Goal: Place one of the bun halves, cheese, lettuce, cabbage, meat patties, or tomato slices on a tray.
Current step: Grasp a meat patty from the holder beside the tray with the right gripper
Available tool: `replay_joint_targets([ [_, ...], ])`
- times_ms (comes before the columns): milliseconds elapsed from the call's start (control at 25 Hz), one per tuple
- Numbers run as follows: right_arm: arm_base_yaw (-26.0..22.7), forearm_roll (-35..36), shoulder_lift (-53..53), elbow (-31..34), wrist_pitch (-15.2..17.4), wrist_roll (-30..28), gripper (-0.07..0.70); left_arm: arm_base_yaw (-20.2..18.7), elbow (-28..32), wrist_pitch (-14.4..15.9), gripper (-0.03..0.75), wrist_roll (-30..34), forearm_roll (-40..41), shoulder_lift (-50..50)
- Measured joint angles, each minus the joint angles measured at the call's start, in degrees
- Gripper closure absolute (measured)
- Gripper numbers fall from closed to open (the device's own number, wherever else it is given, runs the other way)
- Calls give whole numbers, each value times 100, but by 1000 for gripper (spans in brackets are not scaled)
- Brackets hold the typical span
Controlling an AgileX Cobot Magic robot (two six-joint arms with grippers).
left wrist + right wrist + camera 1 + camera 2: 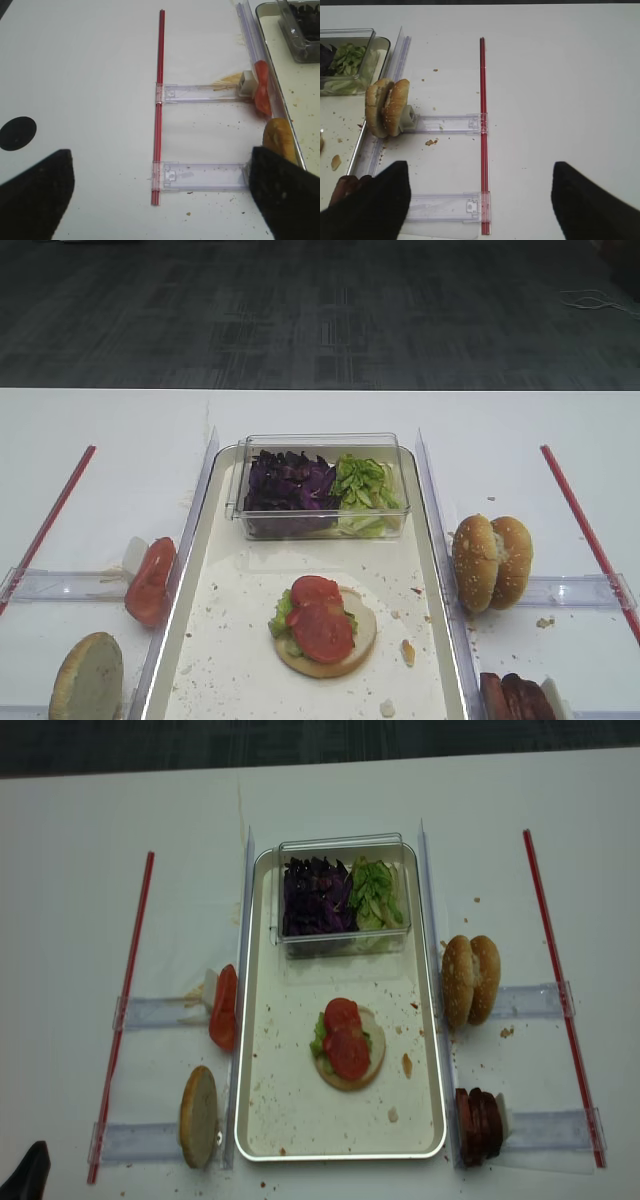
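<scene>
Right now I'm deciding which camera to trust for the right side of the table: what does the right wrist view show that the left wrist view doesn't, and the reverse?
Only the right wrist view shows the upright sesame bun halves, the lettuce in the clear box, part of the meat patties, and the right gripper with its jaws wide apart.

Only the left wrist view shows a tomato slice on edge, a pale bun half, and the left gripper, also open.

Both show the tray rim, a red strip and clear holders.
</scene>
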Motion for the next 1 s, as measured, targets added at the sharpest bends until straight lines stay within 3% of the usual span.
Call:
replay_joint_targets([
  [600,0,0,30,0,0,0,24,0,0,0,30,0,0,0],
  [1000,0,0,2201,0,-35,0,24,0,0,0,30,0,0,0],
])
